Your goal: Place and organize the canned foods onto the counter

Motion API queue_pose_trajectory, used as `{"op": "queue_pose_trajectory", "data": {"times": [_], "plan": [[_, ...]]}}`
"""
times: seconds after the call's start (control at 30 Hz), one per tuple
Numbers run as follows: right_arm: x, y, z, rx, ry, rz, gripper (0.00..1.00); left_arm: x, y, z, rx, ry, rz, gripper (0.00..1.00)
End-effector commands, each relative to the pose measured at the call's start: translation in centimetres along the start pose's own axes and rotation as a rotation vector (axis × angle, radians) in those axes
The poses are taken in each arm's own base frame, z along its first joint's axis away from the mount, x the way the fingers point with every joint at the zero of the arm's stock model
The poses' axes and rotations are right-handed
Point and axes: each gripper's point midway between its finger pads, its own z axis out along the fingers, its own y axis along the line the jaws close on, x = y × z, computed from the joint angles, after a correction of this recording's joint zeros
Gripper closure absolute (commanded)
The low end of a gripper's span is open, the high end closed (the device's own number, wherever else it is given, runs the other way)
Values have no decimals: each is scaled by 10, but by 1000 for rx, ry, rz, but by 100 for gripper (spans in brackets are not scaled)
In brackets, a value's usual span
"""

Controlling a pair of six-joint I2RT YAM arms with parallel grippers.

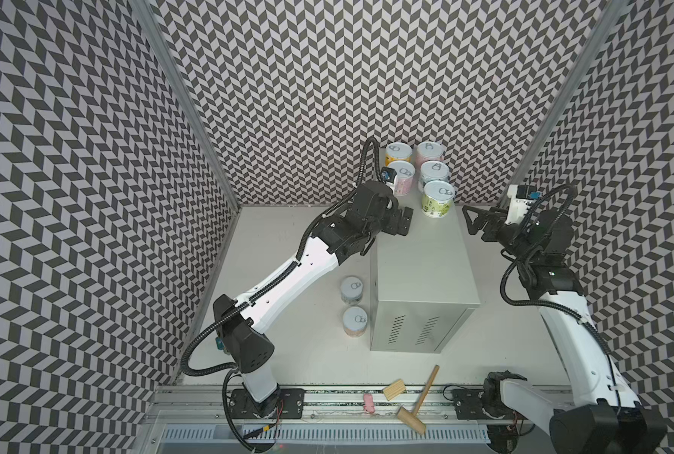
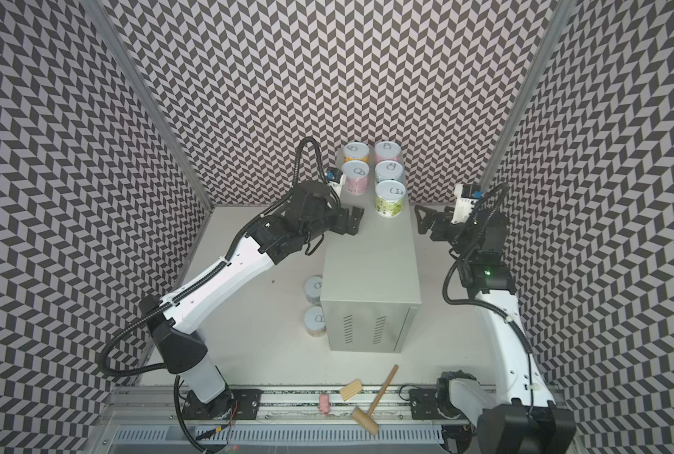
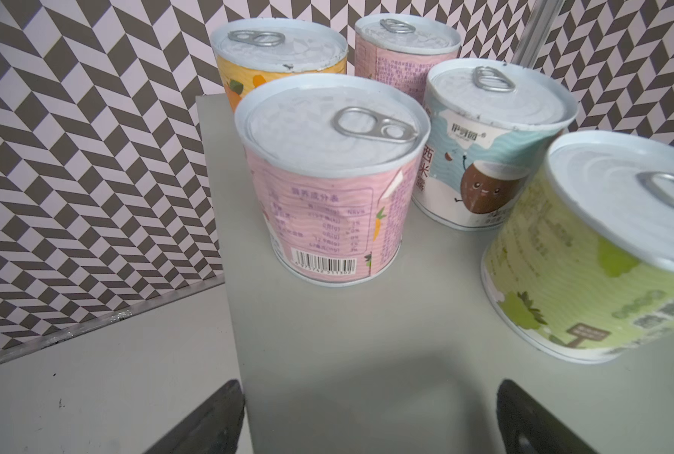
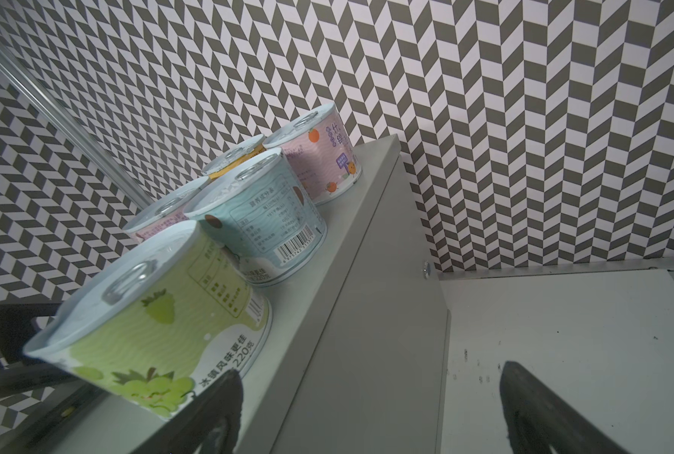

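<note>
Several canned foods stand in two rows at the back of the grey counter (image 1: 422,259): yellow (image 1: 398,153), pink (image 1: 429,154), a second pink (image 3: 327,188), light blue (image 3: 492,149) and green (image 1: 438,198). Two more cans (image 1: 352,290) (image 1: 355,321) stand on the tabletop just left of the counter. My left gripper (image 1: 404,220) hovers open and empty over the counter's left edge, in front of the second pink can. My right gripper (image 1: 473,220) is open and empty beside the counter's right edge, near the green can (image 4: 150,326).
A wooden mallet (image 1: 420,401), a wooden block (image 1: 394,390) and a small pink piece (image 1: 369,403) lie on the front rail. Patterned walls close in the back and both sides. The counter's front half (image 2: 370,267) is bare.
</note>
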Motion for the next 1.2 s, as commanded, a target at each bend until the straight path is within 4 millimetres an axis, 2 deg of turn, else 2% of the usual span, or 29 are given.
{"op": "queue_pose_trajectory", "data": {"times": [0.0,0.23,0.33,0.57,0.67,0.83,1.17], "plan": [[-9,3,2,-14,-40,-29,1,-4,-12,3,45,3,-3,0],[-7,4,3,-18,-35,-30,1,-1,-18,14,42,29,21,0],[-6,3,3,-16,-34,-30,1,-4,-11,12,-16,20,33,0],[-6,5,4,-24,-33,-31,1,-23,12,-11,-139,-20,77,0],[-7,5,4,-23,-34,-31,1,-30,15,-22,-154,-37,94,0],[-8,6,4,-27,-35,-30,1,-33,8,-30,-158,-52,129,0],[-6,8,5,-34,-29,-33,1,-27,-14,-24,-142,-55,153,0]]}}
